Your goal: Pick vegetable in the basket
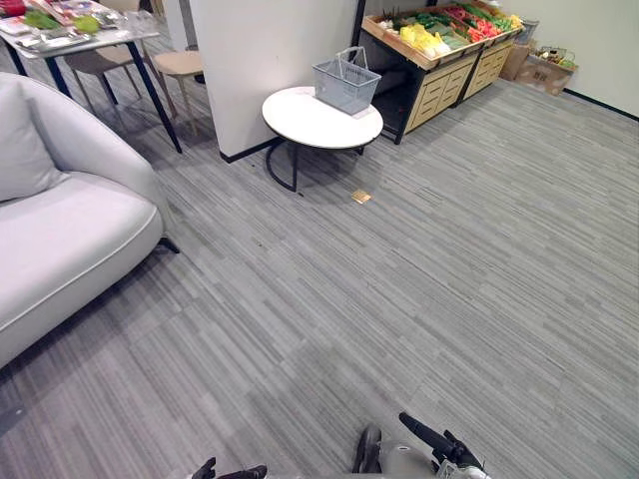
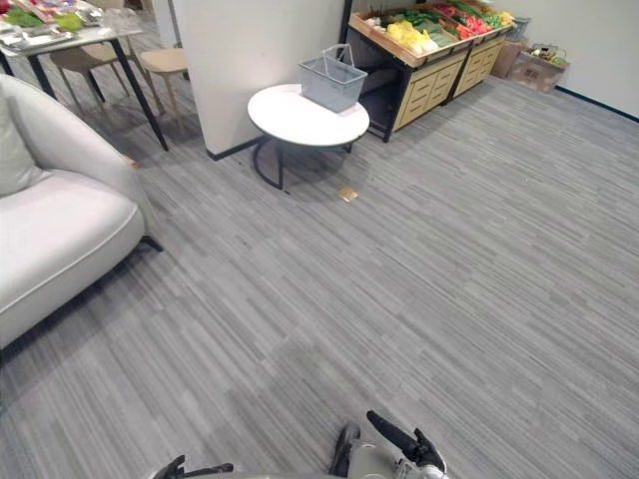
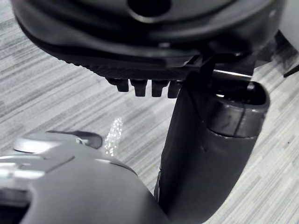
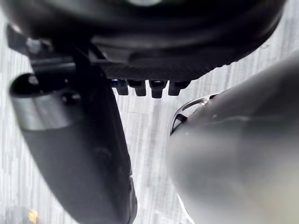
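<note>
The left hand [image 1: 238, 472] hangs low at the near edge, relaxed, its fingers apart and nothing in them. The right hand [image 1: 439, 443] hangs near it on the right, likewise loose and empty. Both hang over the grey striped floor [image 1: 419, 289].

Far ahead stands a round white bench [image 1: 321, 120] with the grey wire basket [image 1: 346, 85] on its far side, handle raised. A small tan scrap [image 1: 360, 197] lies on the floor just in front of the bench.

The vegetables [image 1: 427, 38] – yellow, green and red – lie in the trays of a wooden stand [image 1: 444, 85] at the far right, beyond the basket and well apart from both hands. A pale sofa [image 1: 70, 239] fills the left side.
</note>
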You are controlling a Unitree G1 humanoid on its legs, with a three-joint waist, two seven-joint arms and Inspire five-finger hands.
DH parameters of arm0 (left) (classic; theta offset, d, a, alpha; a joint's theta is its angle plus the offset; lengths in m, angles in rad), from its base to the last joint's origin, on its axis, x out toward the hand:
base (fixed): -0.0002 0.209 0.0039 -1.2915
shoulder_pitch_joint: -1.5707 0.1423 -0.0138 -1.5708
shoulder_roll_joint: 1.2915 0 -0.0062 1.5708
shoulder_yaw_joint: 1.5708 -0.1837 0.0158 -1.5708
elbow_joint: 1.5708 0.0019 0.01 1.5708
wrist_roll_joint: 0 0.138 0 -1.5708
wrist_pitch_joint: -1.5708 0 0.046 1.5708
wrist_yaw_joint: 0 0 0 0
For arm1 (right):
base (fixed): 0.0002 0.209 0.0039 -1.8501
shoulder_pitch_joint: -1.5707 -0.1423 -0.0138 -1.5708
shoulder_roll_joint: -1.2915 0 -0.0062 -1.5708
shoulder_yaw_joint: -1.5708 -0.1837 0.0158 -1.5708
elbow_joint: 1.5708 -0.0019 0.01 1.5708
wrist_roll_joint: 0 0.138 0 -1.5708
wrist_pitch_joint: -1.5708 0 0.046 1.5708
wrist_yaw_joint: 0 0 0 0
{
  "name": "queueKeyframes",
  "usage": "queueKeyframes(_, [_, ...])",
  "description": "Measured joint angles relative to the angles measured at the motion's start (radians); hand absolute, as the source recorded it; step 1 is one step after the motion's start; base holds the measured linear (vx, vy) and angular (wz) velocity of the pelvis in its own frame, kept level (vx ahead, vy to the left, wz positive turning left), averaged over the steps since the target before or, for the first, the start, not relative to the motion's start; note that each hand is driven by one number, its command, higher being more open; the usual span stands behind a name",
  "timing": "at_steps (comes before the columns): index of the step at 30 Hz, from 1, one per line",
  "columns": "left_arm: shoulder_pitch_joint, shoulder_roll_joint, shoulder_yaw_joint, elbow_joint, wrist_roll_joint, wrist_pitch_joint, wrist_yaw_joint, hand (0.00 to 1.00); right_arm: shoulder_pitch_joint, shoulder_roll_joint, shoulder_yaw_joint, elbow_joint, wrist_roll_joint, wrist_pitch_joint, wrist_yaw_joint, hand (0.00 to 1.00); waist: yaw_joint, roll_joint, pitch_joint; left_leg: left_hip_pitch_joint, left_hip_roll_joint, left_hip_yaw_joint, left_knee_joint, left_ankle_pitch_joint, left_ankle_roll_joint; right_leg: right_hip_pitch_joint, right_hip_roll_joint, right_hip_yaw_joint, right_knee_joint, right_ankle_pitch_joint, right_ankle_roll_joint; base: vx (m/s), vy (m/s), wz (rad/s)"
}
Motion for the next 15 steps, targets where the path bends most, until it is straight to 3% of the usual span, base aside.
queueKeyframes(1, [0.003, 0.0, 0.002, 0.001, 0.0, 0.0, 0.0, 1.0, 0.0, 0.0, 0.0, -0.003, 0.0, -0.001, 0.0, 1.0, -0.003, 0.0, 0.0, 0.018, 0.005, 0.002, -0.012, -0.008, -0.014, -0.007, -0.004, 0.001, -0.02, 0.019, -0.002, 0.55, -0.394, 0.14])
queueKeyframes(2, [0.003, -0.008, 0.003, 0.006, 0.0, 0.0, 0.001, 1.0, 0.0, -0.002, 0.0, -0.012, 0.007, -0.001, 0.002, 1.0, -0.018, 0.01, 0.003, 0.056, 0.029, 0.001, -0.035, -0.018, -0.029, -0.007, 0.001, 0.001, 0.008, 0.142, -0.021, 0.47, -0.336, 0.17])
queueKeyframes(3, [0.004, -0.013, 0.002, 0.013, 0.001, -0.001, 0.0, 1.0, -0.001, 0.001, 0.0, -0.017, 0.007, -0.004, 0.004, 1.0, -0.021, 0.014, 0.001, 0.067, 0.042, 0.001, -0.038, -0.017, -0.032, -0.014, 0.01, 0.0, 0.04, 0.163, -0.049, 0.61, -0.405, 0.15])
queueKeyframes(4, [-0.005, -0.03, 0.003, 0.026, 0.003, -0.003, -0.002, 1.0, -0.007, -0.012, -0.003, -0.03, 0.006, -0.014, 0.005, 1.0, -0.02, 0.049, 0.001, 0.068, 0.074, 0.007, -0.03, 0.003, -0.059, -0.058, 0.022, -0.006, 0.158, 0.069, -0.085, 0.61, -0.389, 0.05])
queueKeyframes(5, [-0.004, -0.035, 0.005, 0.028, 0.007, -0.004, -0.005, 1.0, -0.009, -0.011, -0.025, -0.035, 0.015, -0.018, 0.007, 1.0, -0.023, 0.055, 0.001, 0.079, 0.089, 0.0, -0.02, 0.035, -0.083, -0.087, 0.011, -0.007, 0.286, -0.017, -0.11, 0.71, -0.461, 0.03])
queueKeyframes(7, [0.0, -0.043, 0.02, 0.034, 0.016, -0.004, -0.004, 1.0, -0.006, -0.011, -0.039, -0.029, 0.037, -0.017, 0.009, 1.0, -0.028, 0.063, -0.012, 0.075, 0.12, -0.021, 0.064, 0.075, -0.111, -0.083, 0.016, -0.016, 0.384, -0.131, -0.131, 0.63, -0.427, 0.06])
queueKeyframes(8, [0.002, -0.047, 0.027, 0.035, 0.019, -0.004, -0.004, 1.0, -0.004, -0.013, -0.039, -0.027, 0.037, -0.017, 0.011, 1.0, -0.028, 0.069, -0.021, 0.052, 0.13, -0.029, 0.11, 0.084, -0.117, -0.077, 0.025, -0.02, 0.385, -0.151, -0.134, 0.64, -0.431, 0.01])
queueKeyframes(10, [0.003, -0.056, 0.035, 0.034, 0.012, -0.005, -0.005, 1.0, -0.001, -0.018, -0.038, -0.027, 0.037, -0.018, 0.012, 1.0, -0.028, 0.084, -0.032, -0.048, 0.155, -0.057, 0.309, 0.162, -0.118, -0.035, 0.067, -0.026, 0.331, -0.179, -0.143, 0.45, -0.295, -0.06])
queueKeyframes(11, [0.001, -0.057, 0.045, 0.033, -0.002, -0.005, -0.006, 1.0, 0.001, -0.02, -0.035, -0.027, 0.037, -0.016, 0.011, 1.0, -0.028, 0.089, -0.034, -0.112, 0.169, -0.061, 0.436, 0.23, -0.106, -0.001, 0.09, -0.026, 0.287, -0.18, -0.144, 0.34, -0.219, -0.14])
queueKeyframes(12, [0.0, -0.061, 0.057, 0.026, -0.019, -0.008, -0.014, 1.0, 0.012, -0.022, -0.022, -0.027, 0.037, -0.016, 0.009, 1.0, -0.025, 0.085, -0.029, -0.201, 0.193, -0.064, 0.636, 0.255, -0.108, 0.061, 0.123, -0.021, 0.218, -0.176, -0.149, 0.42, -0.268, -0.18])
queueKeyframes(13, [0.0, -0.064, 0.065, 0.017, -0.022, -0.012, -0.018, 1.0, 0.02, -0.024, -0.015, -0.027, 0.037, -0.016, 0.007, 1.0, -0.022, 0.087, -0.028, -0.24, 0.206, -0.058, 0.741, 0.235, -0.103, 0.098, 0.142, -0.019, 0.185, -0.173, -0.154, 0.48, -0.273, -0.3])
queueKeyframes(15, [0.001, -0.057, 0.076, -0.018, -0.022, -0.018, -0.023, 1.0, 0.028, -0.023, 0.002, 0.01, 0.036, -0.016, 0.002, 1.0, -0.008, 0.07, -0.021, -0.322, 0.221, 0.019, 0.975, 0.127, -0.068, 0.257, 0.188, 0.018, 0.079, -0.167, -0.161, 0.39, -0.19, -0.47])
